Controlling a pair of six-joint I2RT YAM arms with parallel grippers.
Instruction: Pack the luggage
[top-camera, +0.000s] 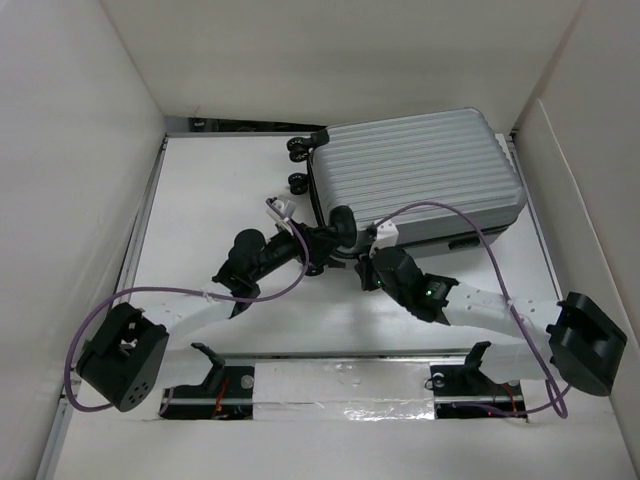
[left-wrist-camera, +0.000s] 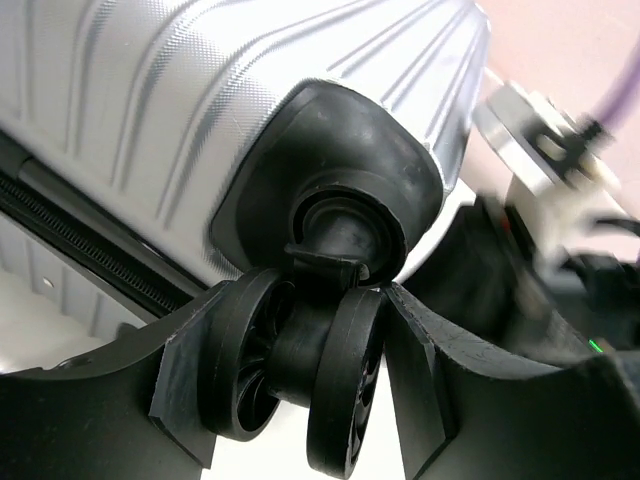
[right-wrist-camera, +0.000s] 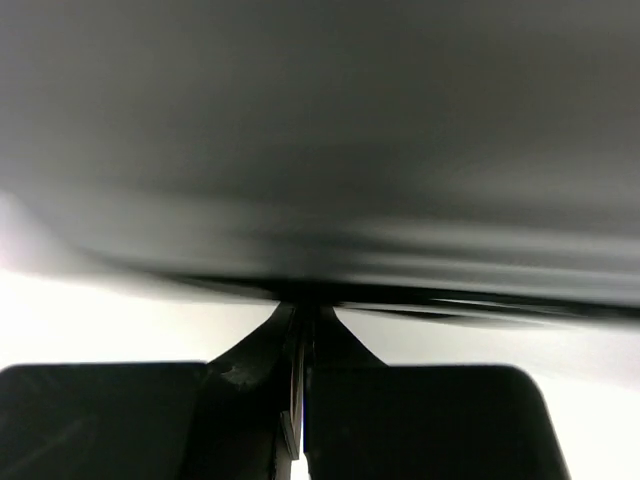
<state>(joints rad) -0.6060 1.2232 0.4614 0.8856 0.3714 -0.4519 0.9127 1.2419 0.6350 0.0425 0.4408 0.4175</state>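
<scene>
1. Both arms reach to the near long edge of the luggage (top-camera: 420, 175), close to its left end.
2. Luggage lies flat and zipped shut on the far right part of the white table (top-camera: 220, 190), ribbed silver shell up, wheels pointing left.
3. 2 far-side wheels (top-camera: 298, 165) stick out past the left end, clear of both arms.
4. Left gripper (top-camera: 325, 243) sits at the near-left corner. In the left wrist view its fingers (left-wrist-camera: 440, 370) flank the black double spinner wheel (left-wrist-camera: 300, 385), 1 pad touching each outer face, so the claw pinches that wheel.
5. Wheel's black corner housing (left-wrist-camera: 340, 170) is just above the fingers, with ribbed shell behind.
6. Right gripper (top-camera: 368, 262) is just beside the left one, tips at the luggage's near edge.
7. In the right wrist view the fingers (right-wrist-camera: 400, 420) are pressed together with only a thin pale sliver between them, right below a blurred grey surface (right-wrist-camera: 320, 150). Cannot tell if anything is pinched.
8. Purple cable (top-camera: 490, 250) loops over the right arm.
</scene>
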